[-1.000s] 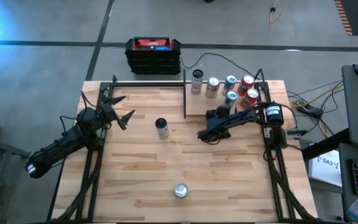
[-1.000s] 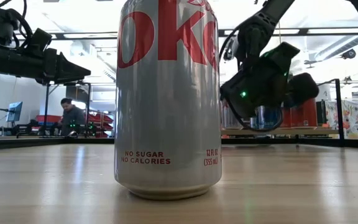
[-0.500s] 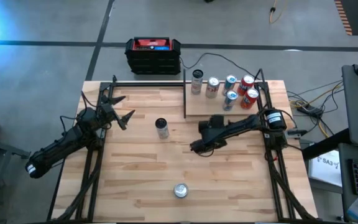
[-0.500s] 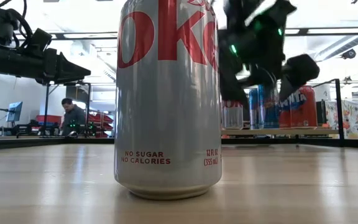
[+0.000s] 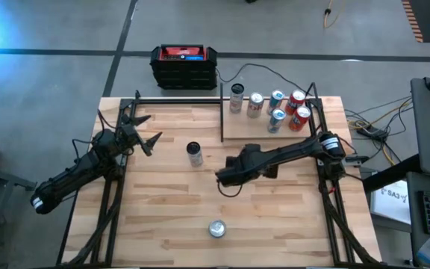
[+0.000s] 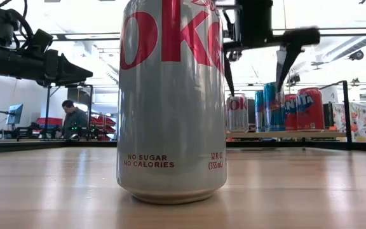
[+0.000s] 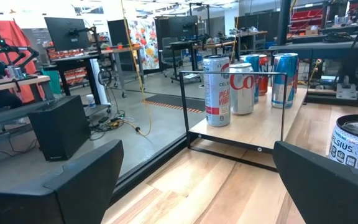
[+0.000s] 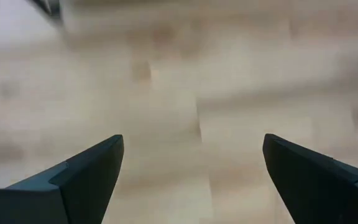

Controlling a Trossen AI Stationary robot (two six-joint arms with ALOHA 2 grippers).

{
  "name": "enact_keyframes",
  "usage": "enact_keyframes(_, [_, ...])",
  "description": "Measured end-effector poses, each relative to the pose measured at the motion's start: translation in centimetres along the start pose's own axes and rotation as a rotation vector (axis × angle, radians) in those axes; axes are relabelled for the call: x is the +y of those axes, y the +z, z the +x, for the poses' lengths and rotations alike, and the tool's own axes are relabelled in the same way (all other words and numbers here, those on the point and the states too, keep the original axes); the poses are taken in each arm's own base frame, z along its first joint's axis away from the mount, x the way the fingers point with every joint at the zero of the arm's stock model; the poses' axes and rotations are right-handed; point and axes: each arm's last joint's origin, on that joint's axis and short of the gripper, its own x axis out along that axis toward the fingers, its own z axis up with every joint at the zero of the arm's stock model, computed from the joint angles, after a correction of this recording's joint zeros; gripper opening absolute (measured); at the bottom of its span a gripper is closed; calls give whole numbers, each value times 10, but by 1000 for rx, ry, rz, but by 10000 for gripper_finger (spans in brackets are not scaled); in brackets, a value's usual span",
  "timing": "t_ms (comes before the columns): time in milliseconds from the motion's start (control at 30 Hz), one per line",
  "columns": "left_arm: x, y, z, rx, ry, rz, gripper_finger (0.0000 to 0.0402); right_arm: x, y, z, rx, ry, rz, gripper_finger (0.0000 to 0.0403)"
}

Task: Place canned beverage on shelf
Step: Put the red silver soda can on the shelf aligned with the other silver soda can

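Note:
A silver Diet Coke can stands upright on its base near the table's front edge and fills the low view. A second can stands upright mid-table, and it shows in the left wrist view. The shelf, a small wood board edged with black rods, lies at the far right and bears several upright cans. My right gripper is open and empty above mid-table, pointing down. My left gripper is open and empty at the left, above the table.
A black and red box stands on the floor beyond the table's far edge. Black frame rods run along the far edge and the shelf's left side. Bare wood lies between the two loose cans.
My right gripper has gone from beside the shelf toward the table's left and near edges, out over mid-table, and has tipped so that its fingers point down. It stays open and empty. The cans have not moved.

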Motion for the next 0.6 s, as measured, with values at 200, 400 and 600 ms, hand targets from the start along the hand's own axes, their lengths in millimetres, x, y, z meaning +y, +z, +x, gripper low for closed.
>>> enact_keyframes(200, [0,0,0,0,0,0,398,4,-4,-25,378,-25,-29,370])
enact_keyframes(400, [0,0,0,0,0,0,398,6,-7,-44,552,7,-38,370])
enact_keyframes(600, [0,0,0,0,0,0,398,14,-31,-61,651,186,-54,370])
